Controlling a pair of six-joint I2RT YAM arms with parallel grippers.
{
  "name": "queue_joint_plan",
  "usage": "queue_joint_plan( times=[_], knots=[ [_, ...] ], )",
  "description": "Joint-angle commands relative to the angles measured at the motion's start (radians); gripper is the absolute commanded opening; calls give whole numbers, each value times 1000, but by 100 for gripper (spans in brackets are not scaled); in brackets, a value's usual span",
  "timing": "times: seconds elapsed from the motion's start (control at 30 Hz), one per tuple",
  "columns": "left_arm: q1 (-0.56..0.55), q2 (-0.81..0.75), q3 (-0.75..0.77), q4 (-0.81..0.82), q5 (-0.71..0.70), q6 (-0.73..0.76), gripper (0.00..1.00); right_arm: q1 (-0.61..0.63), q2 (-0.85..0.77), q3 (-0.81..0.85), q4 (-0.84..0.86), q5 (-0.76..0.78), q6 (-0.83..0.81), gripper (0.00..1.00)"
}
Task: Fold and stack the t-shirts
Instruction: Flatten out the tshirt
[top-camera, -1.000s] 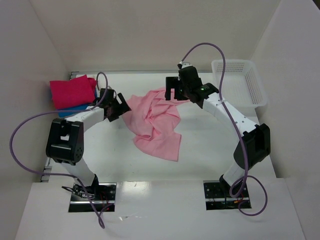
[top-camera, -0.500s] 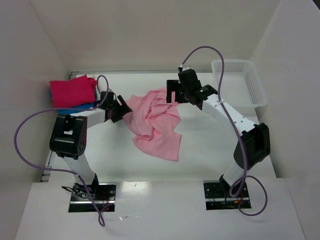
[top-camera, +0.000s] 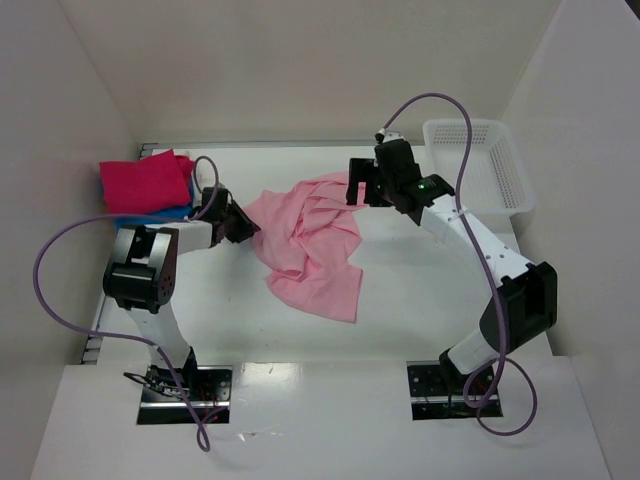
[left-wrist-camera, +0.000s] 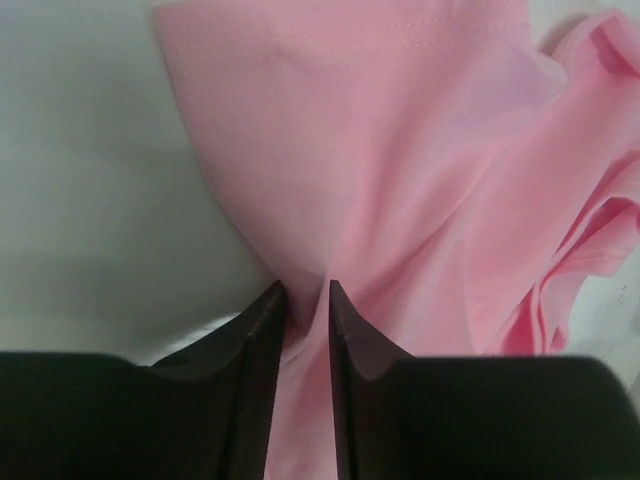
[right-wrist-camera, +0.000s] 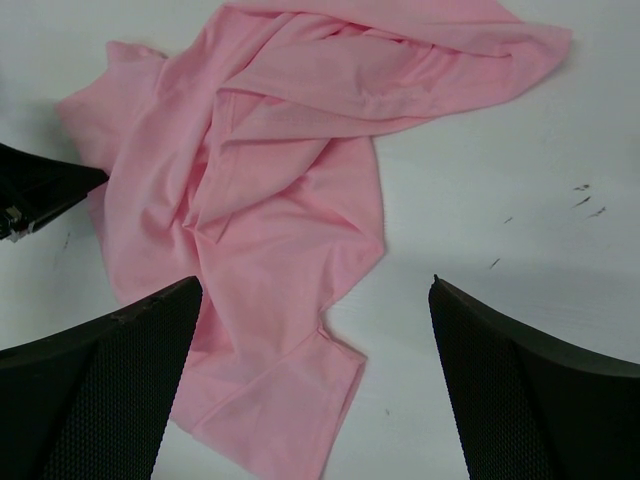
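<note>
A crumpled light pink t-shirt (top-camera: 310, 245) lies in the middle of the table. My left gripper (top-camera: 245, 225) is at its left edge. In the left wrist view its narrow jaws (left-wrist-camera: 307, 292) pinch a bunched fold of the pink cloth (left-wrist-camera: 380, 150). My right gripper (top-camera: 358, 190) hovers over the shirt's far right corner, wide open and holding nothing (right-wrist-camera: 315, 283), with the shirt (right-wrist-camera: 270, 200) spread below it. A folded magenta t-shirt (top-camera: 145, 182) rests on a folded blue one (top-camera: 150, 215) at the far left.
A white mesh basket (top-camera: 520, 180) stands at the back right corner. White walls close in the table on the left, back and right. The left gripper's tip (right-wrist-camera: 40, 190) shows at the left edge of the right wrist view.
My left gripper has closed from wide open onto the pink shirt's left edge. The right gripper has shifted a little to the right, still open.
</note>
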Motion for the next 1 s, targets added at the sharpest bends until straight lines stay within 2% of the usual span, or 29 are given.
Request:
queue_joint_plan(
  times=[0.0, 0.03, 0.07, 0.3, 0.5, 0.6, 0.8, 0.97],
  knots=[
    [2, -10, -7, -63, -20, -5, 13, -12, -43, -23, 29, 21, 16, 100],
    [2, -31, 6, -84, -31, 1, 3, -16, -43, -26, 33, 21, 20, 100],
    [2, -51, 22, -113, -46, 16, 0, -18, -41, -29, 40, 18, 20, 100],
    [2, -218, 184, -350, -207, 184, 0, -64, 39, -78, 126, 16, 20, 100],
    [49, -315, 316, -452, -257, 316, 0, -111, 90, -78, 166, -5, 31, 100],
    [61, -315, 389, -517, -274, 382, 0, -129, 132, -51, 175, 5, 31, 100],
    [81, -315, 427, -538, -284, 443, 0, -200, 246, 35, 191, -27, 24, 100],
    [92, -279, 473, -569, -293, 479, 0, -203, 338, 126, 218, -48, 3, 100]
  ],
)
